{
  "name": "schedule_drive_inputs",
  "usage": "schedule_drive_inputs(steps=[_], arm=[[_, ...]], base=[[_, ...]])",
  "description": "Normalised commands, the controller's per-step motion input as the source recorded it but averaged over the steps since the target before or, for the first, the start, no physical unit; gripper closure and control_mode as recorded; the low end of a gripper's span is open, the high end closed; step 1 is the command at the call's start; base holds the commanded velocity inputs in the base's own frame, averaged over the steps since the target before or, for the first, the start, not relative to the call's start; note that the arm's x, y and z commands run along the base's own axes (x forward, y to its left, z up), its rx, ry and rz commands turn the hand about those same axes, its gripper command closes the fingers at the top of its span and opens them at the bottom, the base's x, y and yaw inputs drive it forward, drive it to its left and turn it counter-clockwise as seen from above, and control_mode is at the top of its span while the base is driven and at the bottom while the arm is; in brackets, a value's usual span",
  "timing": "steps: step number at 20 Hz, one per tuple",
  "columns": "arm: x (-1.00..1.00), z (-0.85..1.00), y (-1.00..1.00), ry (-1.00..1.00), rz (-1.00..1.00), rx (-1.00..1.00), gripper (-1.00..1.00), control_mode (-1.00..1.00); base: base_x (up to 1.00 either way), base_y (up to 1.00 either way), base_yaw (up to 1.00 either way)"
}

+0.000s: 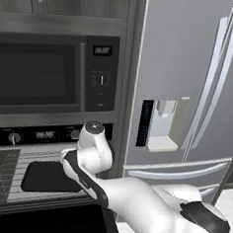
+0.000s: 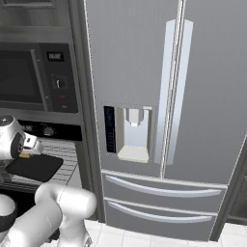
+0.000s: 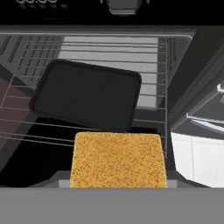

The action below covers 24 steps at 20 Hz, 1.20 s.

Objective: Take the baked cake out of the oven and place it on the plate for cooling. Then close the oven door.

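Cake [image 3: 118, 159], a golden-brown square block with a speckled, crumbly top, sits at the near edge of the hand view, in front of the oven [image 1: 32, 174]. Inside the oven a dark tray [image 3: 85, 96] with rounded corners lies empty on the wire rack [image 3: 151, 83]. The oven door [image 1: 55, 225] hangs open. The claw appears to pinch the cake, but its fingertips are hidden.

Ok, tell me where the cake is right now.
In the hand view the cake sits low and centre, just in front of the dark baking tray on the open oven's wire rack.
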Motion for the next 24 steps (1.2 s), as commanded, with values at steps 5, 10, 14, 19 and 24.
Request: schedule_drive_inputs(steps=[5,10,14,19,24], arm=[[-0.23,0.23,-0.17,0.0,-0.07,0.0,1.0,-1.0],[-0.1,0.16,-0.08,0.0,-0.01,0.02,1.0,-1.0],[-0.02,0.11,-0.01,0.0,0.0,0.02,1.0,-1.0],[0.0,0.0,0.0,0.01,0.0,0.0,1.0,-1.0],[0.0,0.0,0.0,0.0,0.0,0.0,1.0,-1.0]], base=[[0.0,0.0,0.0],[0.0,0.0,0.0],[0.0,0.0,0.0],[0.0,0.0,0.0],[0.0,0.0,0.0]])
